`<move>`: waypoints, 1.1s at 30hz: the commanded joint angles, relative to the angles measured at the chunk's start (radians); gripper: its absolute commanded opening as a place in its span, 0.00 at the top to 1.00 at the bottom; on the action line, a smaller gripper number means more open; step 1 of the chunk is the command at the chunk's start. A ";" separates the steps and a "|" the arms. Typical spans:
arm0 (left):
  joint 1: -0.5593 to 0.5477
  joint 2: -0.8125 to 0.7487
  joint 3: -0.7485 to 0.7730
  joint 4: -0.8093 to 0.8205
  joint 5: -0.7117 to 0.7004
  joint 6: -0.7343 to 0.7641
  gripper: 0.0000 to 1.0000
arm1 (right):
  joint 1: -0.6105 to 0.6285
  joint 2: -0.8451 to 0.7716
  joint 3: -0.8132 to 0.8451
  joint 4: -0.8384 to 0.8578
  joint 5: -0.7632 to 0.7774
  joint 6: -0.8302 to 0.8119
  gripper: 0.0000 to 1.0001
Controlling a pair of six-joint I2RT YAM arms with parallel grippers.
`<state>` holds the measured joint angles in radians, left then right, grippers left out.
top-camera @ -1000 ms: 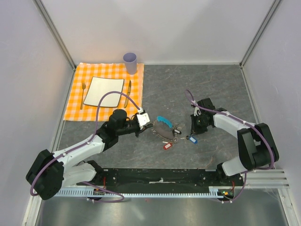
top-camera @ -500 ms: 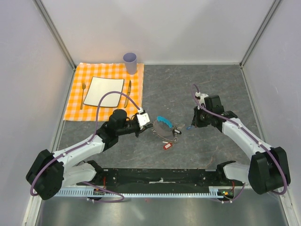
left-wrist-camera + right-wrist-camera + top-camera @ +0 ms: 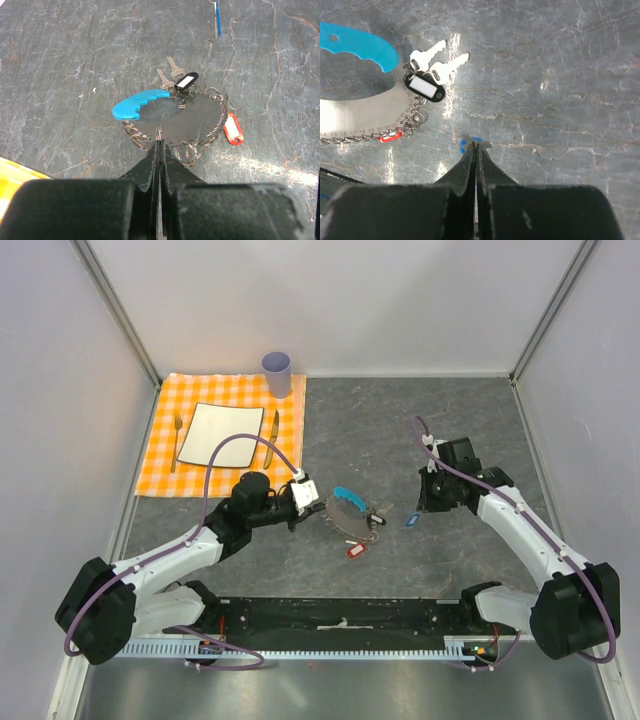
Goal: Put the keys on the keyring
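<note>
The keyring [image 3: 200, 142] is held up above the table as a loop of silver chain rings with a cyan clasp [image 3: 139, 104]; the top view has the keyring [image 3: 352, 521] between the arms. My left gripper [image 3: 160, 142] is shut on one ring at the loop's near edge. A red-tagged key [image 3: 233, 129] and two silver keys with a black tag [image 3: 184, 80] hang at the loop. My right gripper [image 3: 475, 145] is shut on a blue-tagged key [image 3: 463, 146], only a blue sliver showing at its tips. In the top view that blue-tagged key [image 3: 412, 521] hangs right of the loop under the right gripper [image 3: 419, 512].
An orange checked placemat [image 3: 160, 455] at the back left carries a white plate [image 3: 220, 433], a fork [image 3: 178, 438] and a knife [image 3: 272, 436]. A purple cup [image 3: 277, 372] stands on its back right corner. Pale walls enclose the grey stone table [image 3: 400, 430].
My right gripper closed on the blue-tagged key beside the loop and drew back to the right, carrying it off the table. The left arm and keyring stayed still.
</note>
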<state>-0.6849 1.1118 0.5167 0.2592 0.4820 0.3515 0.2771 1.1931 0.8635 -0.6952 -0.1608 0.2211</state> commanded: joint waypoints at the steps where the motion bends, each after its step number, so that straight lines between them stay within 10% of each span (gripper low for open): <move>1: 0.002 -0.015 0.025 0.028 0.032 -0.028 0.98 | -0.001 0.017 0.043 -0.130 0.066 0.047 1.00; 21: 0.002 -0.006 0.032 0.005 0.023 -0.013 0.98 | -0.001 0.494 0.197 0.089 0.193 0.024 0.96; 33: 0.002 -0.012 0.032 0.000 0.030 -0.013 0.98 | 0.001 0.494 0.184 0.157 0.219 0.035 0.73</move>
<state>-0.6849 1.1118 0.5171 0.2329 0.4923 0.3519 0.2775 1.7035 1.0328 -0.5812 0.0338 0.2405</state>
